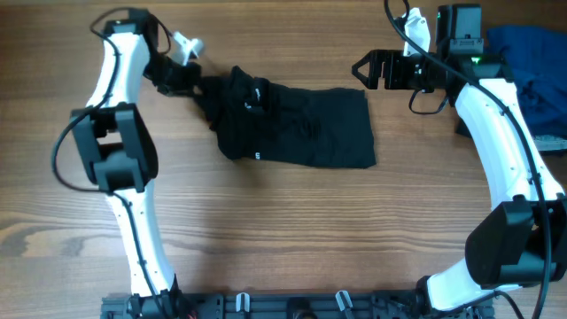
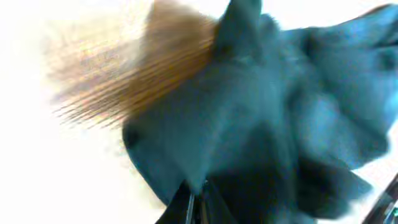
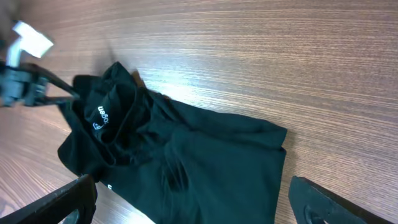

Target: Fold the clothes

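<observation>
Clamping on the garment (image 1: 301, 124), the left gripper (image 1: 182, 78) is pinching its edge. The right gripper (image 1: 357, 68) is hovering nearby, jaws apart.

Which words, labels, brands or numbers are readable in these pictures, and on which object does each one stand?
On the black garment, white print at the neck: a short word, turned and too blurred to read surely.
A small white mark near its edge: too small to read.
No other text is visible.

Wooden table (image 1: 283, 239): black garment (image 1: 310, 128) lying mid-table; blue clothes heap (image 1: 532, 53) at right edge.
</observation>
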Tool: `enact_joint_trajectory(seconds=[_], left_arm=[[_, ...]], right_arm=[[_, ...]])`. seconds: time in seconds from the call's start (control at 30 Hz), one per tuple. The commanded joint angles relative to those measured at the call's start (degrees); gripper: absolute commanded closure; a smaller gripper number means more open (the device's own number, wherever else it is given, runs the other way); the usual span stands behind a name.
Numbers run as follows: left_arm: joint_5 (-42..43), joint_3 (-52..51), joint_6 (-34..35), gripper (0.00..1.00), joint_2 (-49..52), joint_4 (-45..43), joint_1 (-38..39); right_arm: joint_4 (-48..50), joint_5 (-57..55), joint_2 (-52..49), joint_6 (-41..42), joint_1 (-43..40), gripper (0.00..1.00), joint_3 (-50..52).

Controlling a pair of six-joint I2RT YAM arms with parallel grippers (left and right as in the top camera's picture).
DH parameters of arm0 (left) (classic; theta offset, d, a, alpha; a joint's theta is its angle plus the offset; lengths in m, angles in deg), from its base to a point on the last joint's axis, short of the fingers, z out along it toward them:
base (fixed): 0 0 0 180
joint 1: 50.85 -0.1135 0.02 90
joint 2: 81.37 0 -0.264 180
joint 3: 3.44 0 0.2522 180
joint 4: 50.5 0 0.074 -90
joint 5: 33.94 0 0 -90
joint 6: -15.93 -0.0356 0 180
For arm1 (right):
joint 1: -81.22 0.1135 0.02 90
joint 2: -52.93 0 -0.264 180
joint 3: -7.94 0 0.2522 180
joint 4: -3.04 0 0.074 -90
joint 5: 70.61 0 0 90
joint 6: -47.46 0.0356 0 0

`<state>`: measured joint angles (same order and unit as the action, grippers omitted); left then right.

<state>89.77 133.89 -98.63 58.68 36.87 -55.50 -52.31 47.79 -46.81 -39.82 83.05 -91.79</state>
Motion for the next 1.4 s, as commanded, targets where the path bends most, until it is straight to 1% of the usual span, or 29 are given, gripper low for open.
enact_joint_trajectory(seconds=[0.0, 0.1, 0.27, 0.37, 0.57, 0.73, 0.9, 1.13, 1.37], left_arm=[[3.37, 0.2, 0.96, 0.96, -9.44, -0.72, 0.26], [3.37, 0.2, 0.98, 0.96, -11.34, -0.81, 1.31], [3.56, 0.2, 0.98, 0.96, -11.8, 0.2, 4.17], [5.53, 0.2, 0.96, 0.96, -11.91, 0.07, 7.3], [5.84, 0.2, 1.14, 0.96, -12.57, -1.09, 14.25], [5.9, 0.2, 7.45, 0.96, -13.22, -5.09, 19.06], [5.9, 0.2, 11.58, 0.96, -13.62, -8.11, 22.77], [5.9, 0.48, 14.58, 0.96, -14.49, -11.89, 27.91], [5.75, 0.52, 15.47, 0.96, -14.49, -18.18, 32.65]], right_arm=[[0.46, -0.81, -0.15, -0.15, 0.09, 0.0, -0.22], [0.92, -1.99, -0.15, -0.17, 0.09, 0.01, -0.22], [1.18, -2.08, -0.15, -0.22, 0.07, 0.01, -0.22], [1.53, -2.82, -0.15, -0.46, 0.07, 0.0, -0.22], [1.73, -6.62, -0.15, 0.44, 0.02, 0.01, -0.22], [2.03, -7.85, -0.15, 2.6, -1.4, 0.0, -0.22], [3.39, -6.29, -0.15, 4.96, -5.22, 0.0, -0.22], [3.52, -4.2, -0.15, 4.96, -10.78, 0.0, -0.22], [3.23, -2.14, -0.15, 4.96, -13.4, 0.0, -0.22]])
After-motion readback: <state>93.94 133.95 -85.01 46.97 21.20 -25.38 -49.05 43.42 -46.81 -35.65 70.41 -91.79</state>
